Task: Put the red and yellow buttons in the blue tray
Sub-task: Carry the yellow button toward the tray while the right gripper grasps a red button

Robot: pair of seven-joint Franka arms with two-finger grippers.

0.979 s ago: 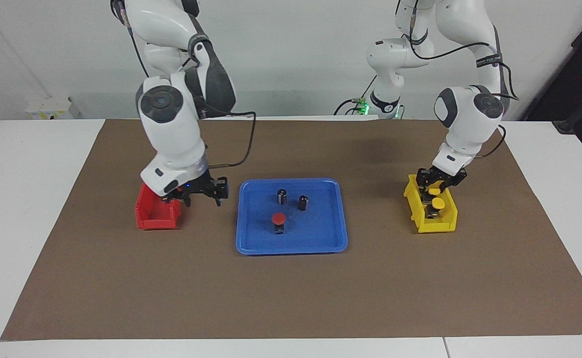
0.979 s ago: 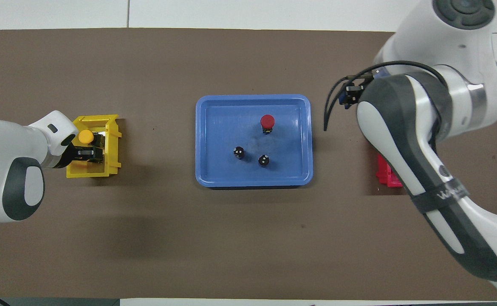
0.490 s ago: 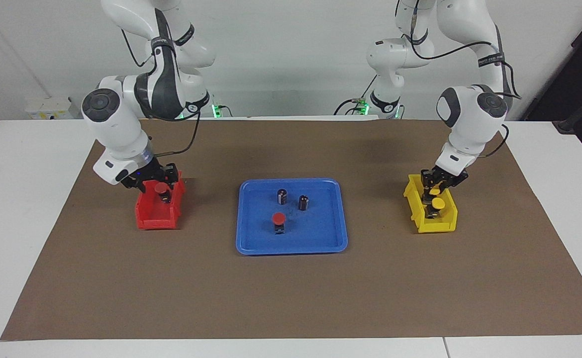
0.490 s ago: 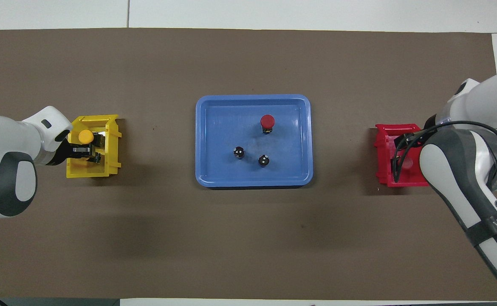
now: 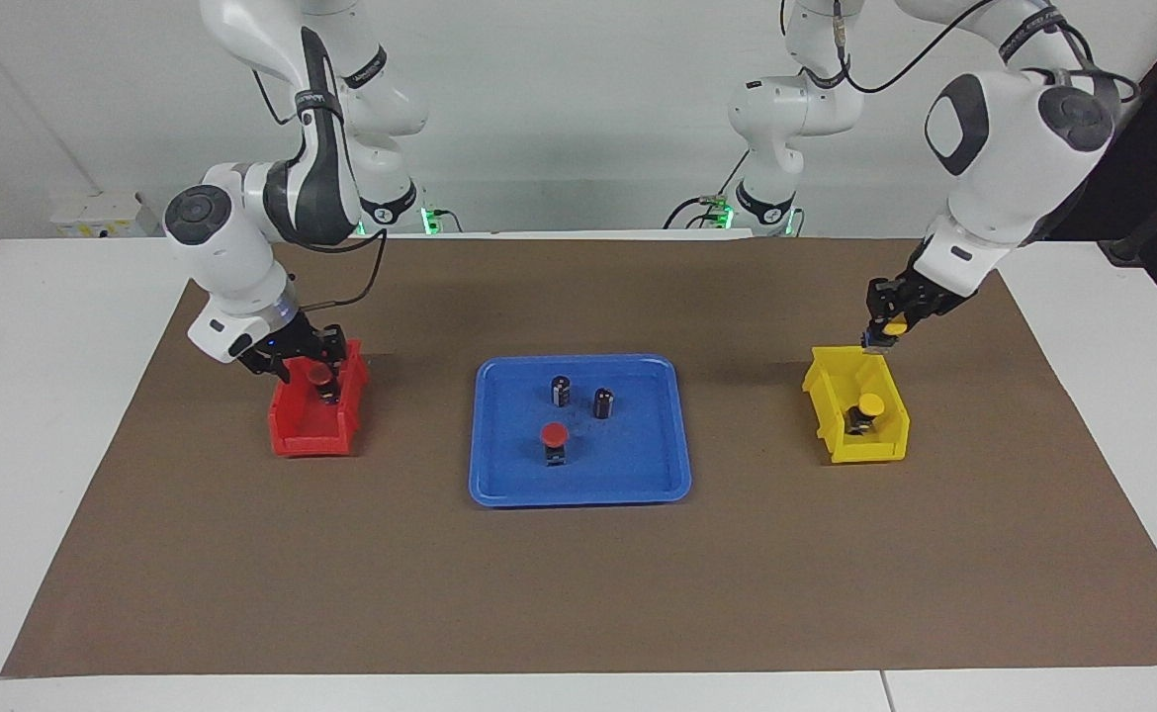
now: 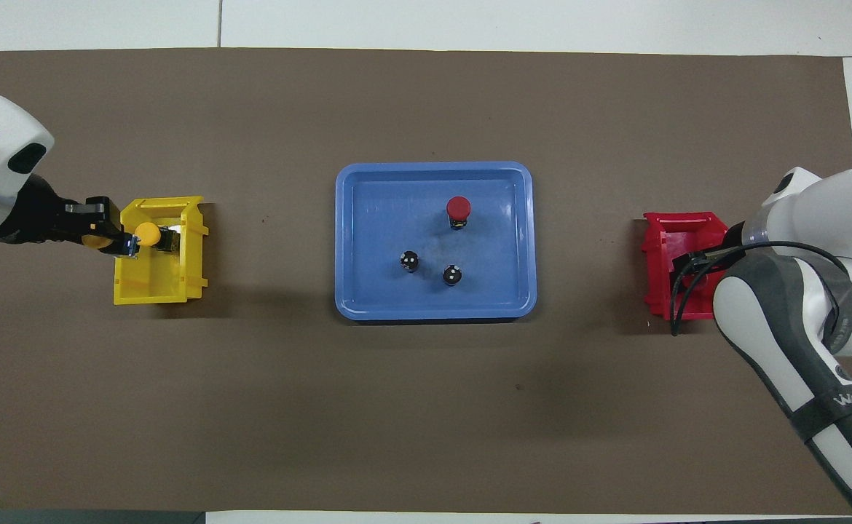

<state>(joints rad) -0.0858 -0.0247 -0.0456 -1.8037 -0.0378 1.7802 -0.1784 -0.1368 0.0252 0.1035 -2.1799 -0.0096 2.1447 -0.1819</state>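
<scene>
The blue tray (image 5: 638, 475) lies mid-table and also shows in the overhead view (image 6: 368, 291). One red button (image 5: 554, 436) (image 6: 458, 207) stands in it. My left gripper (image 5: 881, 336) (image 6: 124, 244) is shut on a yellow button (image 5: 895, 326) and holds it just above the yellow bin (image 5: 821, 396) (image 6: 149, 291). A second yellow button (image 5: 870, 405) (image 6: 148, 234) stands in that bin. My right gripper (image 5: 313, 368) is down in the red bin (image 5: 307, 435) (image 6: 663, 247), around a second red button (image 5: 318, 373). In the overhead view my right arm partly hides that gripper and button.
Two dark capless cylinders (image 5: 561, 391) (image 5: 604, 402) stand in the blue tray, nearer to the robots than the red button. Brown paper (image 5: 578, 593) covers the table between the white edges.
My left gripper has lifted a yellow button up out of the yellow bin. My right gripper swung from beside the blue tray into the red bin, around the red button.
</scene>
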